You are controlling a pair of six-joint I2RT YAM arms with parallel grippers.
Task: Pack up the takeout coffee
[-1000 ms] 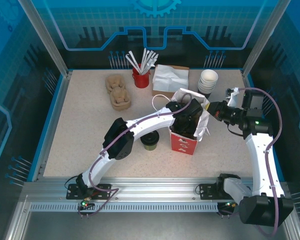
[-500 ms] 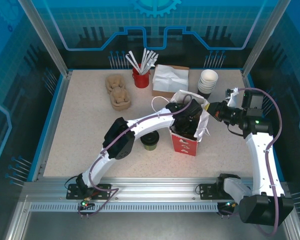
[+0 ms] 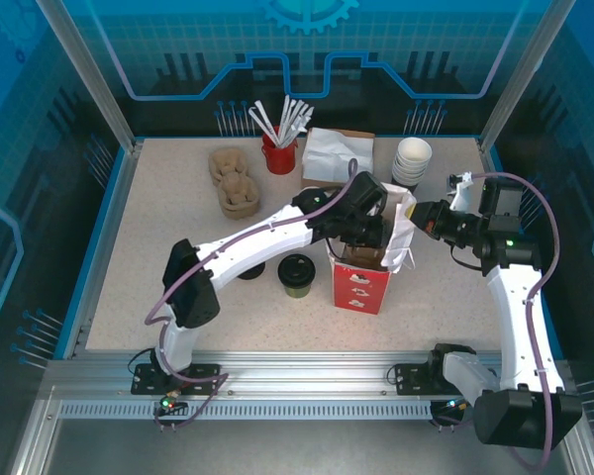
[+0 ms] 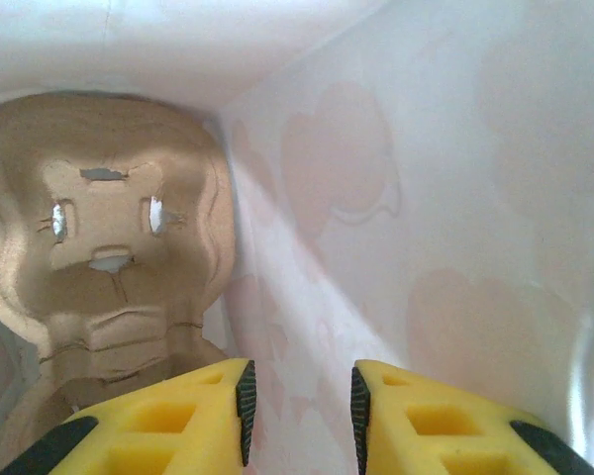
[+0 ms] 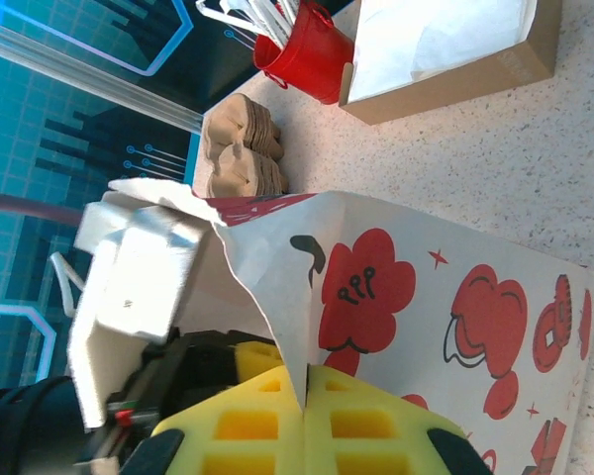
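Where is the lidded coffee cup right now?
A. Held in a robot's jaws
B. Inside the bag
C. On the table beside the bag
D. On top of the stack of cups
C: the coffee stands upright on the table just left of the bag, with nothing gripping it.

A speckled beige surface (image 3: 148,267) sits inside a booth. A blue rim (image 3: 97,242) borders its left, far and right sides, and a slotted aluminium rail (image 3: 297,381) runs along its near edge. Behind the surface rises a translucent blue back panel (image 3: 376,45) printed with circuit lines and a gear motif (image 3: 307,10). Similar blue side panels (image 3: 20,198) flank it. Slanted silver posts (image 3: 84,74) stand at its far corners. Bright, even light falls on the surface, leaving soft shadows.
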